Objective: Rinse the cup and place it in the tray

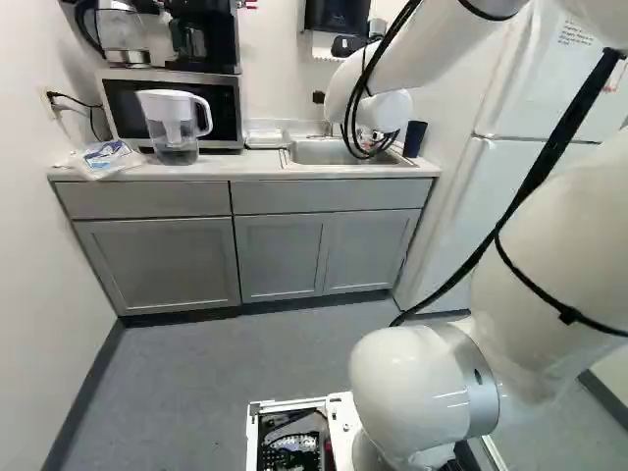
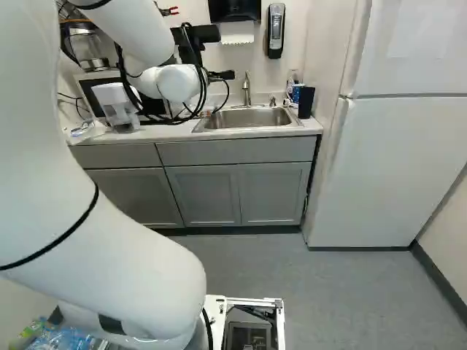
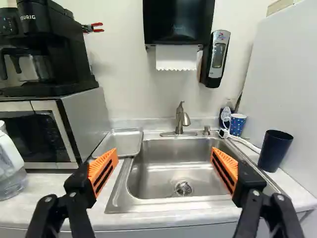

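Part of my gripper (image 2: 222, 75) shows beyond the arm in the right base view, over the counter. In the wrist view the gripper (image 3: 165, 171) stands open, its orange pads wide apart with nothing between them. Ahead of it lies the sink (image 3: 148, 171) with its faucet (image 3: 180, 119). A dark blue cup (image 3: 275, 150) stands upright on the counter beside the sink, on the fridge side; it also shows as a dark cup (image 1: 415, 137) in the left base view. The shallow metal tray (image 3: 119, 144) lies at the sink's opposite side, beside the microwave, with nothing seen in it.
A blue patterned cup (image 3: 237, 124), a clear bottle and a white cable are behind the dark cup. The microwave (image 3: 34, 134) carries a coffee maker (image 3: 44, 49). A water pitcher (image 1: 174, 128) stands before it. The fridge (image 2: 401, 146) bounds the counter.
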